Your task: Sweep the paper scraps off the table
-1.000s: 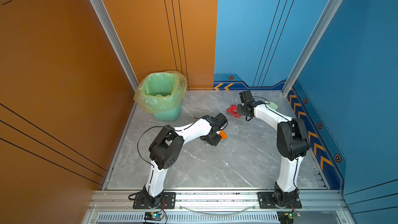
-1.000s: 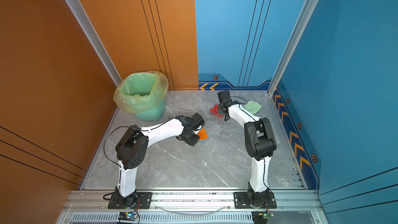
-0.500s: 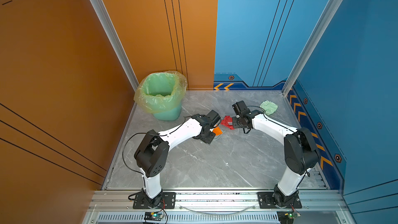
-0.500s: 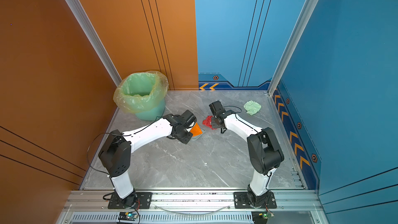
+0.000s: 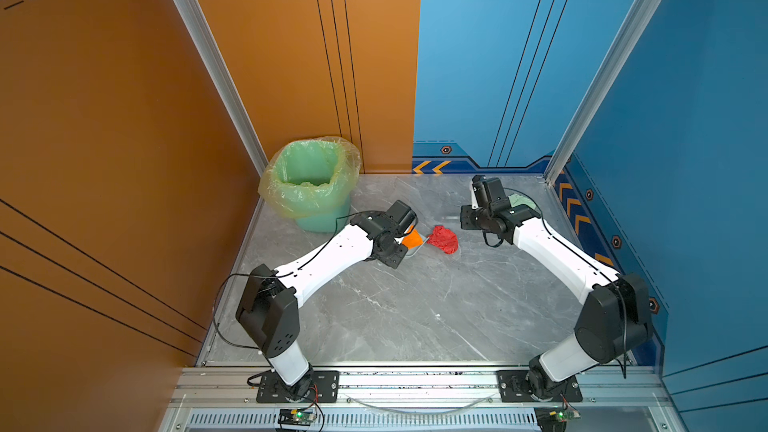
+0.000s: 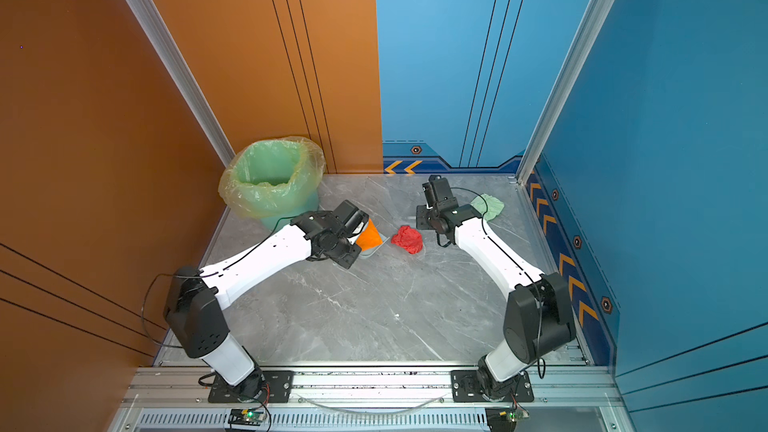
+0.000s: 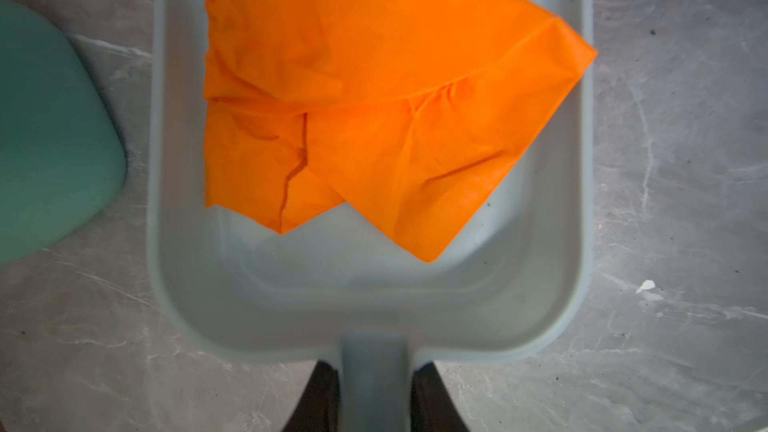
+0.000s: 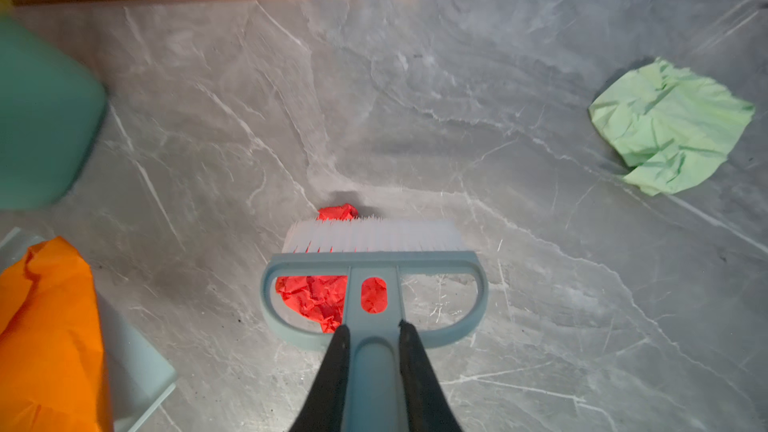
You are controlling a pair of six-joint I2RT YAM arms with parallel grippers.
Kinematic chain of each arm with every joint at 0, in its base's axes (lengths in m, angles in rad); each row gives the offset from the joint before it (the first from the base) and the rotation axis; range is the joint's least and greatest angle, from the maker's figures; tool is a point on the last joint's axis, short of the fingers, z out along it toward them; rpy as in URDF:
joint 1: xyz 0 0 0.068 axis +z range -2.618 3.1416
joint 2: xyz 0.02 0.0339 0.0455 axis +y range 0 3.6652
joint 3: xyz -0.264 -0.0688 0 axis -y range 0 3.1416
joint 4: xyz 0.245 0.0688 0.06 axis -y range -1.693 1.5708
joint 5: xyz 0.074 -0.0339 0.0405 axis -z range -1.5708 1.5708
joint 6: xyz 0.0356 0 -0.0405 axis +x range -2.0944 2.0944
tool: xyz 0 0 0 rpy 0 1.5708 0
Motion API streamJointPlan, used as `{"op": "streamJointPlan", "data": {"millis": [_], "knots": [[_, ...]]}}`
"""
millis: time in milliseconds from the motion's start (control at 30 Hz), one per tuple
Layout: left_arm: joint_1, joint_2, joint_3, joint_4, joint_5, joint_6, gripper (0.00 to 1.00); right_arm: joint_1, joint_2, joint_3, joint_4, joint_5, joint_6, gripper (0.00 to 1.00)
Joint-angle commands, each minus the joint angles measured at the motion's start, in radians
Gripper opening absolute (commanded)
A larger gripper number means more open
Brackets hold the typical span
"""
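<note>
A pale blue dustpan (image 7: pixel 374 297) is held up above the grey marble-patterned table (image 5: pixel 415 305), just beside the teal bin (image 5: pixel 320 220) with its yellowish-green liner (image 5: pixel 291 201). The pan's open mouth faces away from the bin. The left gripper (image 7: pixel 374 367) has its 2 black fingers (image 7: pixel 316 396) pinching the pan's handle from either side. 1 creased orange paper sheet (image 7: pixel 374 97) rests inside the pan, with a corner lapping over 1 side wall. A crumpled red paper wad (image 5: pixel 444 238) sits on the marble below the pan's open lip, on the far side of the pan from the bin, as both top views show. The right gripper (image 8: pixel 374 328) clamps its fingers (image 8: pixel 340 367) tight on the handle of a pale blue hand brush (image 8: pixel 374 263). In the right wrist view the brush's white bristles (image 8: pixel 374 234) hang over the red wad, which shows through the openings in the brush head. The bristles are blurred, and whether they touch the paper cannot be told. A rumpled pale green paper scrap (image 6: pixel 490 206) lies well apart from the bin, across the table by the blue wall and beyond the right arm's wrist. The bin stands upright in the corner against the orange wall.
</note>
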Motion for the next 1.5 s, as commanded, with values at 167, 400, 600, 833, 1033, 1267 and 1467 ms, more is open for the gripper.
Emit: {"op": "streamJointPlan", "data": {"millis": [167,400,600,833,1033,1267,1467], "knots": [[0.052,-0.090,0.129,-0.119,-0.085,0.100,0.05,-0.061,-0.086,-0.021,-0.015,-0.019,0.001,0.00],[0.109,-0.129,0.231,-0.166,-0.109,0.171,0.07,-0.064,-0.129,-0.100,-0.021,-0.020,0.012,0.00],[0.163,-0.156,0.296,-0.195,-0.194,0.256,0.08,-0.063,-0.152,-0.146,-0.016,-0.028,0.030,0.00],[0.268,-0.201,0.359,-0.195,-0.188,0.300,0.09,-0.060,-0.172,-0.186,-0.011,-0.031,0.045,0.00],[0.383,-0.210,0.456,-0.192,-0.194,0.378,0.10,-0.055,-0.185,-0.203,-0.017,-0.031,0.057,0.00],[0.508,-0.175,0.546,-0.191,-0.249,0.477,0.10,-0.049,-0.206,-0.234,-0.005,-0.024,0.078,0.00],[0.584,-0.125,0.543,-0.162,-0.381,0.563,0.10,-0.048,-0.212,-0.243,-0.003,-0.025,0.082,0.00]]}}
